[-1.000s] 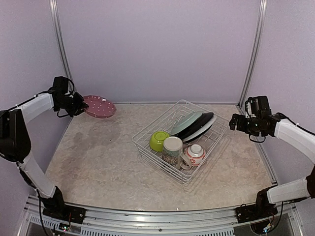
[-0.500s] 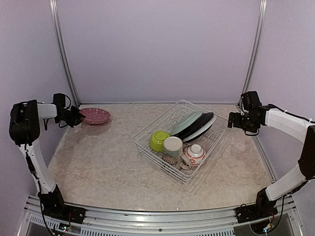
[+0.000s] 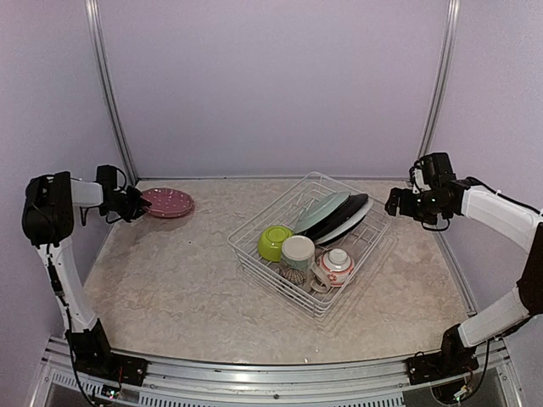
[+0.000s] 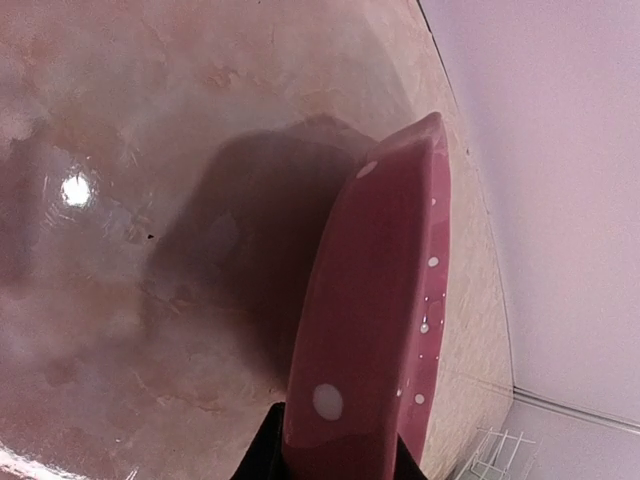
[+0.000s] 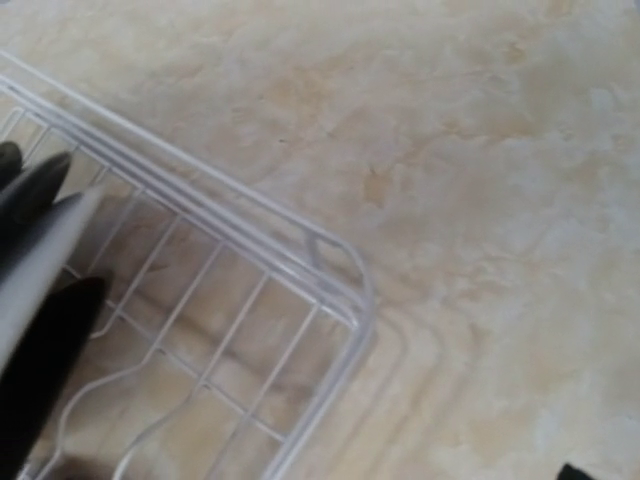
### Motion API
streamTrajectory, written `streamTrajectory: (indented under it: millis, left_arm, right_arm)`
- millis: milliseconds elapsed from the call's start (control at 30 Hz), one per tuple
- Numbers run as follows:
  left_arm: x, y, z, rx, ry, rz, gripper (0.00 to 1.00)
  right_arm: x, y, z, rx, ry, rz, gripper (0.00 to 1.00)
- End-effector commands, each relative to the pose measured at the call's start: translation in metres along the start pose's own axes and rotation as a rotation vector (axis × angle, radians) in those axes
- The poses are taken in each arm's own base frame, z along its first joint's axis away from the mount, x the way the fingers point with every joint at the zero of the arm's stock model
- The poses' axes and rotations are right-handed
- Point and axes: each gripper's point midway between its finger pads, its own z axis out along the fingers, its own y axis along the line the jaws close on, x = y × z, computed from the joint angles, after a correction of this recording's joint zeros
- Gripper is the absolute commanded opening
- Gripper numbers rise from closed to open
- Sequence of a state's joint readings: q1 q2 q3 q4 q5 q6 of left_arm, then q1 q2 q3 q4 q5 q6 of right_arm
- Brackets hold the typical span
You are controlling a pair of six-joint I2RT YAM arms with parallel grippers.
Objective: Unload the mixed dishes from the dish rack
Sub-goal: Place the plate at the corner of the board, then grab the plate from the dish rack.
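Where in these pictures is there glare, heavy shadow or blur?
Left wrist view: a glare spot on the beige marbled tabletop, dark shadow beside the red white-dotted ceramic plate. Right wrist view: soft focus, the white wire dish rack slightly blurred. Top view: evenly lit, sharp.

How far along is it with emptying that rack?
Barely started. One red dotted plate is out, held in the left gripper. Four plates, the lime-green bowl, mug and small bowl sit in the dish rack; the right gripper hangs open beside it.
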State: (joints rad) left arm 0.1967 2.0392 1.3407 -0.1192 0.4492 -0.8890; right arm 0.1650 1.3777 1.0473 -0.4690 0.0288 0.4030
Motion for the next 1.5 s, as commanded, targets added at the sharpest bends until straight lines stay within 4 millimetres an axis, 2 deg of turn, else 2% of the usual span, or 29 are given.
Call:
streamTrajectory:
  millis: [0, 267, 500, 633, 800, 967, 1133, 1333, 1467]
  left_arm:
    - [-0.010, -0.014, 0.005, 0.041, -0.015, 0.054, 0.15]
    - [-0.003, 0.001, -0.001, -0.048, -0.014, 0.064, 0.43]
    - [0.002, -0.008, -0.020, -0.088, -0.027, 0.098, 0.72]
    - [0.009, -0.015, -0.033, -0.133, -0.028, 0.145, 0.84]
    - [0.017, -0.034, -0.053, -0.162, -0.056, 0.224, 0.96]
    - [0.031, -0.051, -0.070, -0.185, -0.077, 0.302, 0.99]
    - [0.053, -0.080, -0.095, -0.140, -0.073, 0.384, 0.99]
    - [0.112, -0.131, -0.117, -0.058, -0.032, 0.561, 0.99]
    - [0.154, -0.161, -0.124, -0.025, -0.014, 0.712, 0.99]
  right_arm:
    - [-0.010, 0.011, -0.012, -0.060, -0.021, -0.025, 1.00]
    - [-0.010, 0.014, -0.013, -0.074, -0.011, -0.044, 1.00]
    - [-0.014, 0.013, -0.020, -0.068, -0.023, -0.052, 1.00]
    - [-0.012, 0.014, -0.021, -0.081, -0.031, -0.051, 1.00]
    - [-0.002, 0.019, -0.016, -0.115, -0.006, -0.071, 1.00]
    - [-0.002, 0.020, -0.017, -0.126, -0.013, -0.082, 1.00]
    - [-0.007, 0.024, -0.016, -0.137, -0.017, -0.072, 1.00]
    - [-0.003, 0.030, -0.016, -0.176, -0.018, -0.049, 1.00]
    - [-0.003, 0.043, -0.017, -0.242, -0.012, -0.036, 1.00]
